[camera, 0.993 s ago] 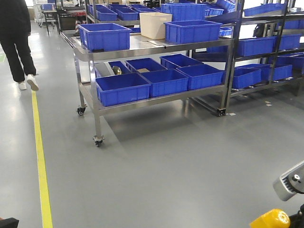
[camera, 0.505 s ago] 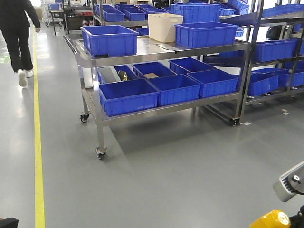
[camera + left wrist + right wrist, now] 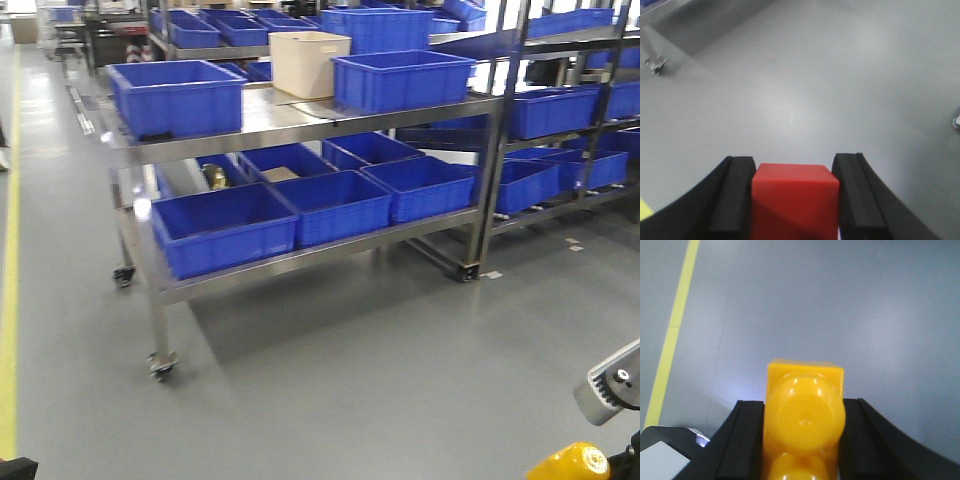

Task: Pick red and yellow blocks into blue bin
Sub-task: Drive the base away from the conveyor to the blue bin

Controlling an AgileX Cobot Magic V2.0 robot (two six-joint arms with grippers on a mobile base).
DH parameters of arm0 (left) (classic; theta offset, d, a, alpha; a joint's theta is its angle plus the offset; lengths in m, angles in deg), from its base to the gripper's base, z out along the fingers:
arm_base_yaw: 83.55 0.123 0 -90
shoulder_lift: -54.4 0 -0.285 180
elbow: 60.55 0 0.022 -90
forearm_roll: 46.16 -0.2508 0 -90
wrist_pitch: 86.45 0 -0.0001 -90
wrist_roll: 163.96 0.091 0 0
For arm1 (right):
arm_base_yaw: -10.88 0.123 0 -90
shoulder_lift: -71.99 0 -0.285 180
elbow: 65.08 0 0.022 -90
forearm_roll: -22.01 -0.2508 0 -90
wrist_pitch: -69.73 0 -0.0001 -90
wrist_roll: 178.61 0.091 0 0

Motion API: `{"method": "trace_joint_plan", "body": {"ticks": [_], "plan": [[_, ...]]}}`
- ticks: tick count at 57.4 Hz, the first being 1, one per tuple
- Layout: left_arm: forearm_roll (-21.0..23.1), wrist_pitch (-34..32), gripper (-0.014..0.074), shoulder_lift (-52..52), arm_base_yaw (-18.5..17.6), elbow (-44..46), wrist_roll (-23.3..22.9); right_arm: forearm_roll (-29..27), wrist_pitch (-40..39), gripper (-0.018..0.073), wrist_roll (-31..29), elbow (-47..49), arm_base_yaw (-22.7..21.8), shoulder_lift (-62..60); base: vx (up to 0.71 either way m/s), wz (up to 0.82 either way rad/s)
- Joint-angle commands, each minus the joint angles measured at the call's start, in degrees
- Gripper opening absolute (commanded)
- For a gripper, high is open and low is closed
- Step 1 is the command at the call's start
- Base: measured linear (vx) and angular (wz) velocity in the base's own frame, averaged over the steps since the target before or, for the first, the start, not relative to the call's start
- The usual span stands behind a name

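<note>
Steel two-shelf cart: one, with two castors in view.
Top shelf: two large blue rectangular plastic crates and one beige rectangular tub.
Lower shelf: six shallow blue plastic bins, in two rows of three.
Small red plastic cube: one.
Yellow plastic toy brick: one, two round studs showing.
Yellow floor line: one.
Blue crates on the rear racks: too blurred to count.

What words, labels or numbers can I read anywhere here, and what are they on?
No readable text anywhere.
Red cube in the left gripper: unmarked faces.
Yellow studded brick in the right gripper: unmarked.
Blue crates and beige tub on the steel cart: no labels legible.
</note>
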Motion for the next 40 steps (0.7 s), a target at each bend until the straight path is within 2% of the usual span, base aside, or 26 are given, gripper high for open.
{"method": "trace_joint_plan", "body": {"ticks": [1,40], "plan": [[0.92,-3.96,0.027,-0.42,-0.42,1.6,-0.15,-0.29,-3.03,0.0259,-0.27,1.61,-0.16,-0.74,0.48,-0.37],[0.92,-3.95,0.027,-0.42,-0.42,1.6,-0.15,-0.29,-2.97,0.0259,-0.27,1.61,-0.16,-0.74,0.49,-0.36]]}}
